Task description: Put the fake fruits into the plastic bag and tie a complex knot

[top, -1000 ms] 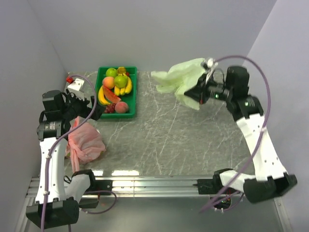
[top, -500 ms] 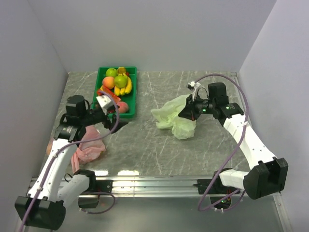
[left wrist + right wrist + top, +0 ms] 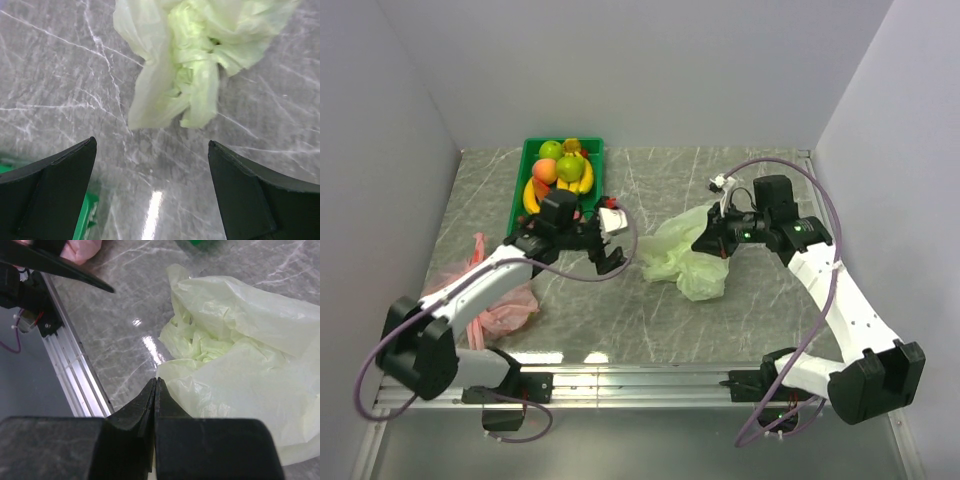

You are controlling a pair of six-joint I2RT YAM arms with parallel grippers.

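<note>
The plastic bag point(image 3: 682, 256) hangs crumpled from the right gripper over the grey marbled table point(image 3: 750, 325), a little toward 3 o'clock from the middle of the table in the top view, and it looks flat and loose, with the film bunched into folds. At its 2 o'clock edge the right gripper point(image 3: 706, 242) meets it: the two fingers are pressed together with no gap, and in the right wrist view the thin edge of the bag comes right up to their tips, so it appears pinched there. On the opposite side, at about 9 o'clock from the bag, the left gripper point(image 3: 611, 257) hangs just beside it and apart from it, with the fingers spread wide; between them the left wrist view shows only bare table, and the bag is ahead of them. The fake fruits point(image 3: 560, 172) are all in a green tray point(image 3: 599, 160) at about 11 o'clock from the bag, near the back wall; green apples, a peach and yellow bananas can be told, piled and touching each other. A pink bag point(image 3: 500, 300) lies crumpled at about 8 o'clock, near the left edge of the table, partly under the left arm.
</note>
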